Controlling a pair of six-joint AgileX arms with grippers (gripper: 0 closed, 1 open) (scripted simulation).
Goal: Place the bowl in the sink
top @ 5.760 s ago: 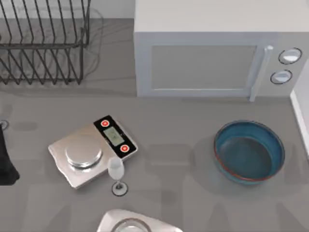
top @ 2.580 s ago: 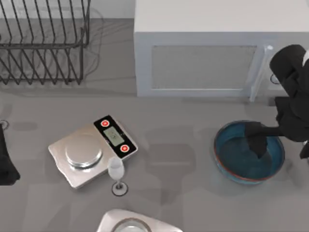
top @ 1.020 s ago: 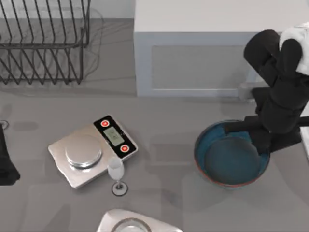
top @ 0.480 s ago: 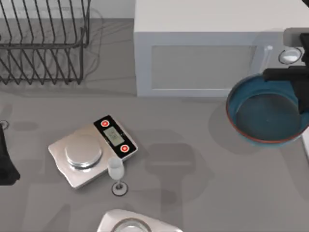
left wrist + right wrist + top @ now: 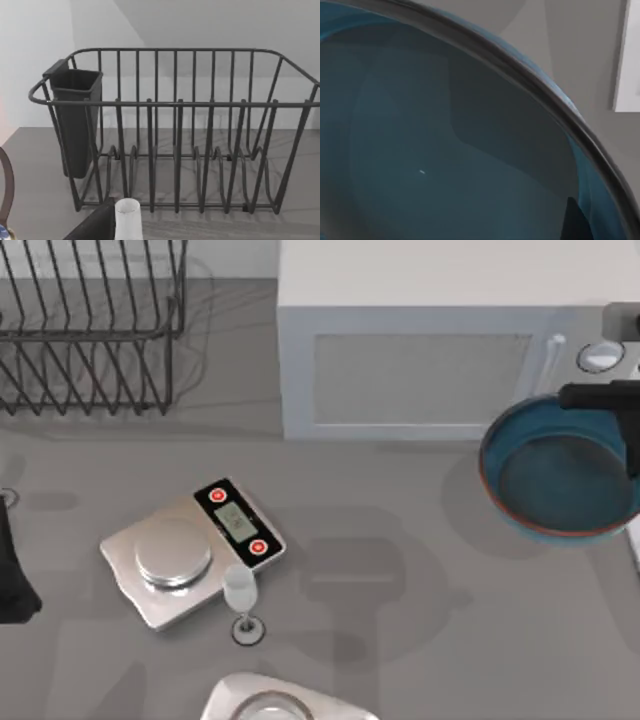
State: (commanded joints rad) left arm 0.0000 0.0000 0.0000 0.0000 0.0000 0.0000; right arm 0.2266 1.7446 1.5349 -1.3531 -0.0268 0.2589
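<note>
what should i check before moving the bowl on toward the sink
1. Bowl off the table, shadow beneath it: ok.
2. Right gripper at the bowl's far rim by the top view's right edge; firm grip: cannot tell.
3. Bowl upright, opening up: ok.
4. Clearance from the microwave, which the bowl overlaps from above: cannot tell.
5. Stemmed glass and kitchen scale far from the bowl: ok.
6. Sink location: cannot tell.

I count one bowl (image 5: 560,472), one kitchen scale (image 5: 190,550), one stemmed glass (image 5: 241,600), one microwave (image 5: 440,360), one dish rack (image 5: 90,330) with one cutlery holder (image 5: 75,120), all on one bench (image 5: 400,640).
</note>
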